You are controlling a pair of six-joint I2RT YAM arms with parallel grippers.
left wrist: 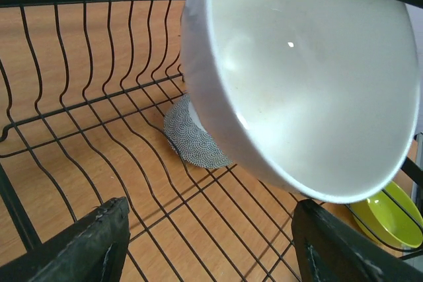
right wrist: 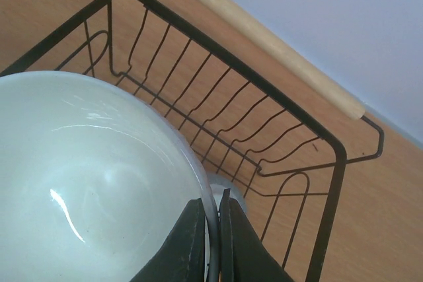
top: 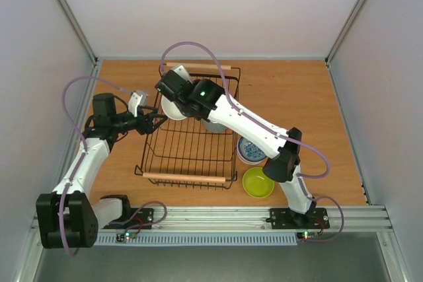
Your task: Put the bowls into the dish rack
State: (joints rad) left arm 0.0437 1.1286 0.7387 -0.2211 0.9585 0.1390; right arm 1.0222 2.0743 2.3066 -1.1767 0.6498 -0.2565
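The black wire dish rack (top: 188, 153) with wooden handles stands mid-table. My right gripper (top: 170, 97) is shut on the rim of a white bowl (top: 174, 111) and holds it tilted above the rack's far left part. In the right wrist view the fingers (right wrist: 198, 242) pinch the white bowl's (right wrist: 86, 176) rim. My left gripper (top: 157, 121) is open and empty at the rack's left side, with the white bowl (left wrist: 310, 84) just above and ahead of it. A patterned grey bowl (left wrist: 195, 140) lies inside the rack. A blue-patterned bowl (top: 250, 150) and a lime green bowl (top: 258, 182) sit right of the rack.
The rack's far wooden handle (right wrist: 264, 31) and its wire corner (right wrist: 330, 143) are close behind the held bowl. The near handle (top: 185, 177) faces the arm bases. Grey walls enclose the wooden table (top: 297, 97) on three sides.
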